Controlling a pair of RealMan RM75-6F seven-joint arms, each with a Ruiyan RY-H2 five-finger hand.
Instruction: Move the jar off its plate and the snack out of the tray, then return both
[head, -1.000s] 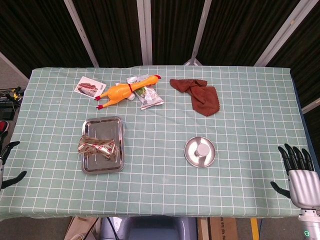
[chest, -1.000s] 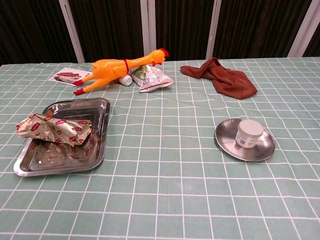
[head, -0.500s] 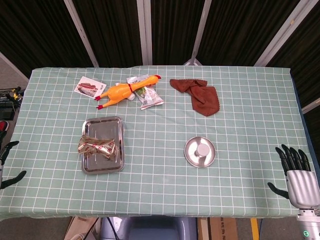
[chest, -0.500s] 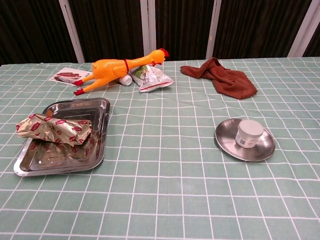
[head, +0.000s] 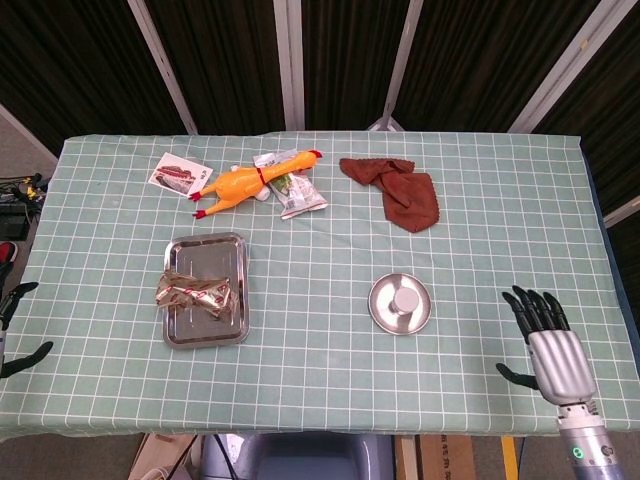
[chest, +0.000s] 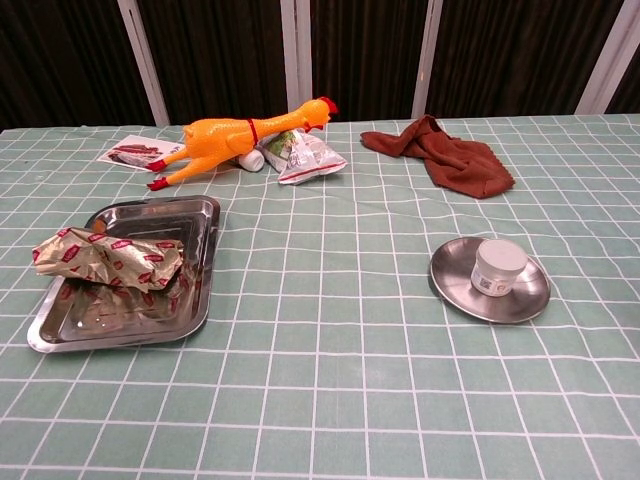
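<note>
A small white jar stands on a round metal plate right of the table's middle. A gold and red snack pack lies across the steel tray on the left. My right hand hovers over the table's front right corner, fingers spread and empty, well right of the plate. My left hand shows only as dark fingertips at the head view's left edge, off the table, apart and holding nothing. Neither hand appears in the chest view.
At the back lie a yellow rubber chicken, a green snack bag, a flat card and a crumpled brown cloth.
My right hand has moved left and inward from the table's right edge, onto the front right corner. Jar, snack and left hand have stayed put.
</note>
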